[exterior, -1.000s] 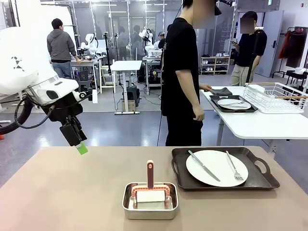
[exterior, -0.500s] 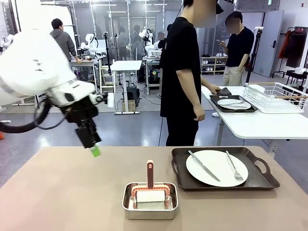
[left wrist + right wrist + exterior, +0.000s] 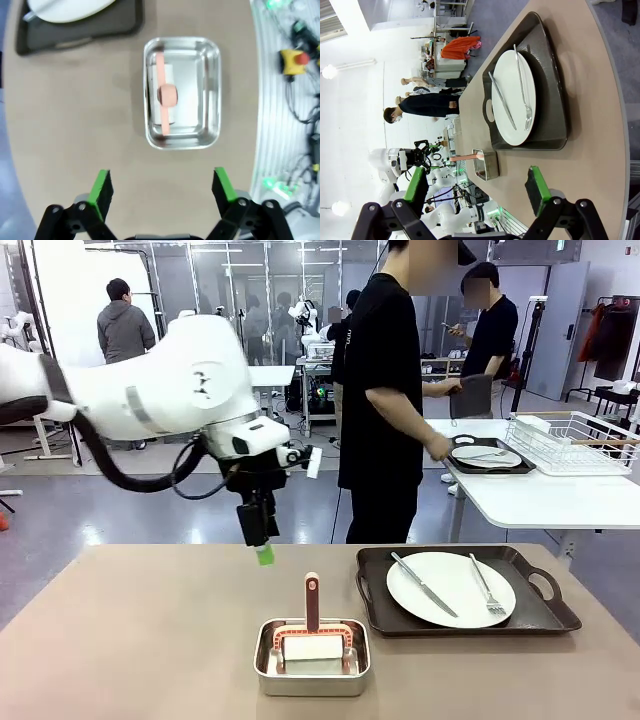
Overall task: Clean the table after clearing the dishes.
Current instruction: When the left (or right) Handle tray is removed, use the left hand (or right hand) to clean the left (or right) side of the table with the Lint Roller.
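The wide, matte tan-beige table (image 3: 150,640) carries a dark brown rectangular tray with handles (image 3: 540,618). On it is a round white dinner plate (image 3: 450,592) with a steel knife (image 3: 423,584) and fork (image 3: 486,586) laid across it. The left gripper (image 3: 162,182) hangs above the tabletop, its green-padded fingers spread wide with nothing between them. Straight ahead of them, apart, sits a small rectangular steel pan (image 3: 182,145) holding a pink-framed roller (image 3: 167,94), with the tray farther off to one side. The right gripper (image 3: 477,187) is likewise spread and empty, and the tray lies ahead of its fingers.
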You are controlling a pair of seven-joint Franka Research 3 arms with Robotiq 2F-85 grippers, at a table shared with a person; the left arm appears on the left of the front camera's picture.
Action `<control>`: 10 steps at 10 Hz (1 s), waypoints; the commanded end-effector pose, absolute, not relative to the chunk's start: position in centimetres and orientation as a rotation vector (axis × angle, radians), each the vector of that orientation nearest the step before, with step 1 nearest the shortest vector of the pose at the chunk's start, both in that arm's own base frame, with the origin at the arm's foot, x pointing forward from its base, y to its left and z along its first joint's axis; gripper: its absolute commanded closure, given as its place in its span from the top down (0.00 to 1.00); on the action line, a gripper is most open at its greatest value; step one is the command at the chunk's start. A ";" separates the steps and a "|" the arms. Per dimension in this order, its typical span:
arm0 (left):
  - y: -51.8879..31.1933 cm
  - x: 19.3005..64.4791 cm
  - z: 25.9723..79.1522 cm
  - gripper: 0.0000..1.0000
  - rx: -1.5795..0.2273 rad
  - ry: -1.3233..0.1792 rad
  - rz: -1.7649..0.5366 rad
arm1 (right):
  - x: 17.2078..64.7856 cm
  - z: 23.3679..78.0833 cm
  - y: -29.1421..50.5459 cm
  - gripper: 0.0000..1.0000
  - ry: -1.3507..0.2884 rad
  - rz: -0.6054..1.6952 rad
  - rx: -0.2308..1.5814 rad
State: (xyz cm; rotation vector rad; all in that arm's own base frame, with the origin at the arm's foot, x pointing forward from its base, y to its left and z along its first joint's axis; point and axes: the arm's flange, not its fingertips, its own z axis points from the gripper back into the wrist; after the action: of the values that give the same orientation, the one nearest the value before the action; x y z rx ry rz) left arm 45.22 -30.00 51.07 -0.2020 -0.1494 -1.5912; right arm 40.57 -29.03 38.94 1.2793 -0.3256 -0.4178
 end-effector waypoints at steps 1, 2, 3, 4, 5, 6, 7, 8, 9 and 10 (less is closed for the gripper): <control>-32.7 45.8 51.4 1.00 -0.181 -0.064 -1.611 | 40.4 39.2 -29.0 1.00 -0.331 -0.417 1.280; -34.7 45.3 51.0 1.00 -0.131 -0.008 -1.576 | 40.4 39.2 -29.0 1.00 -0.331 -0.417 1.280; -36.1 44.8 50.9 1.00 -0.114 0.025 -1.563 | 40.4 39.2 -29.0 1.00 -0.331 -0.417 1.280; -36.6 44.5 50.5 1.00 -0.118 0.054 -1.531 | 40.4 39.2 -29.0 1.00 -0.331 -0.417 1.280; -37.1 44.3 50.0 1.00 -0.116 0.076 -1.504 | 40.4 39.2 -29.0 1.00 -0.331 -0.417 1.280; -37.6 44.3 49.2 1.00 -0.067 0.047 -1.526 | 40.4 39.2 -29.0 1.00 -0.331 -0.417 1.280; -38.0 44.6 48.6 1.00 -0.069 0.041 -1.556 | 40.4 39.2 -29.0 1.00 -0.331 -0.417 1.280; -38.3 44.8 47.8 1.00 -0.077 0.036 -1.581 | 40.4 39.2 -29.0 1.00 -0.331 -0.417 1.280; -38.3 44.7 47.3 1.00 -0.087 0.032 -1.590 | 40.4 39.2 -29.0 1.00 -0.331 -0.417 1.280; -38.5 44.5 46.9 1.00 -0.093 0.027 -1.592 | 40.4 39.2 -29.0 1.00 -0.331 -0.417 1.280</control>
State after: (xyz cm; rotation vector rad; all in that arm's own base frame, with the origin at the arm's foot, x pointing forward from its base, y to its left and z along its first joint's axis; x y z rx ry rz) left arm 44.59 -38.42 46.92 -0.1031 0.0490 -1.5644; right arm 40.57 -29.03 38.94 1.2793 -0.3256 -0.4179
